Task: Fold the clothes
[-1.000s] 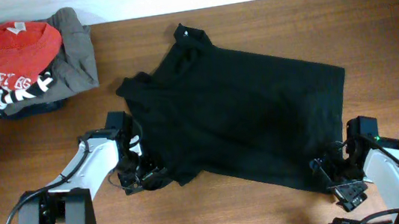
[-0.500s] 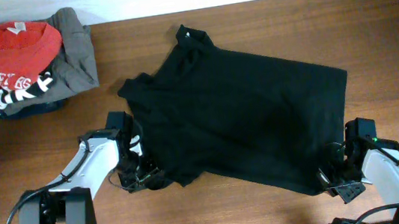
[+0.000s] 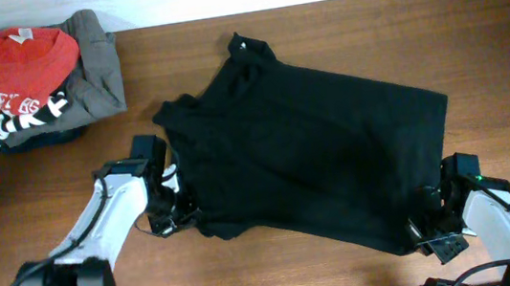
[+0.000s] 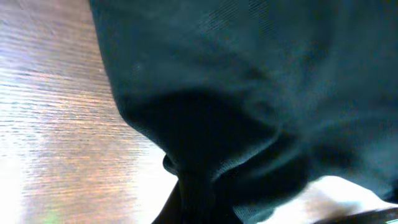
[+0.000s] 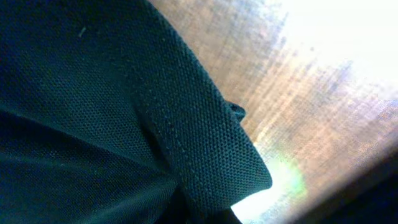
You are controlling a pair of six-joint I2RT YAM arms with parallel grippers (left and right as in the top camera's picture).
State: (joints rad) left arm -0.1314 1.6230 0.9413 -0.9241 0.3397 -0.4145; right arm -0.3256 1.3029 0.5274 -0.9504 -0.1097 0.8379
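With the left gripper (image 3: 183, 219) and right gripper (image 3: 426, 230) each pinched closed on an edge of the black garment (image 3: 314, 151), which spreads flat between and beyond them (no fold made yet), every fold remains.

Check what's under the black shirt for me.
Only the wooden table shows around the black shirt. The left end effector and right end effector are shut on its near corners. Whatever lies beneath the fabric's middle is covered.
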